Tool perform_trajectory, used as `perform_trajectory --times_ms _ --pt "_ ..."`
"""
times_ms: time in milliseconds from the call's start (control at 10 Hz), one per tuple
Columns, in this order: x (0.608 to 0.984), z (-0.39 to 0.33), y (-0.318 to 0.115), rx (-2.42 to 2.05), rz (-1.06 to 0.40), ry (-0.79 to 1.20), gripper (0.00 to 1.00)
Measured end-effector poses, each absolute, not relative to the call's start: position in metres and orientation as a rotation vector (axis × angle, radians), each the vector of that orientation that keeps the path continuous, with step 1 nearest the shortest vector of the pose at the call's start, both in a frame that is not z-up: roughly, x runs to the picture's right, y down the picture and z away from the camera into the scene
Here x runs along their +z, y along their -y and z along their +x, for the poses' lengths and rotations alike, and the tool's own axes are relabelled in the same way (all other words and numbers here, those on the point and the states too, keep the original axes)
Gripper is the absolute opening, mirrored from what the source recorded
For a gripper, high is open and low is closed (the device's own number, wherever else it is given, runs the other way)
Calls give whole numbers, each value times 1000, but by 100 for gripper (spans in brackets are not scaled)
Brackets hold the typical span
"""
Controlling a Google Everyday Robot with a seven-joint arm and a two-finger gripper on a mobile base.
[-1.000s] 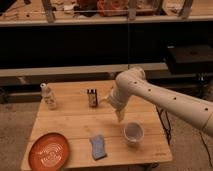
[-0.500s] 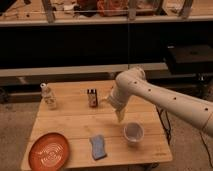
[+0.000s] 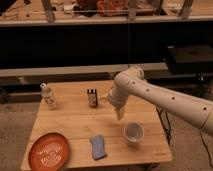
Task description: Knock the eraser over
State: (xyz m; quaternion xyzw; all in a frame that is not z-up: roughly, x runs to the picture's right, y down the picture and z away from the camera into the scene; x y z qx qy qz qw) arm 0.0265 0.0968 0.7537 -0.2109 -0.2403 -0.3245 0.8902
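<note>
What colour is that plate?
Orange plate with white swirls, camera view; gripper hangs near small dark eraser.

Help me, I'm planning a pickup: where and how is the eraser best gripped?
Probably take the eraser by its narrow sides near the top, from above: it stands upright, nothing touching it. The tool hangs to its right, over the wooden table.

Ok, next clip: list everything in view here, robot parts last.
Light wooden table: one, pale wood, centre.
Small clear plastic bottle: one, transparent, table's back left.
Small dark rectangular eraser: one, black and reddish-brown, upright, back centre.
Round orange plate: one, pale swirls, front left.
Soft blue-grey rectangular pad: one, front centre.
Pale round cup: one, whitish, front right.
Dark shelving: one, black, behind table.
White robot arm: one, reaching in from the right.
Gripper: one, pale, pointing down right of the eraser, not touching it.
</note>
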Motion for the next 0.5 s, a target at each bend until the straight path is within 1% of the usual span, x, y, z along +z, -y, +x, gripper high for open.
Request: perform_trajectory --times_ms 500 --pt "757 25 -93 -688 -411 480 80"
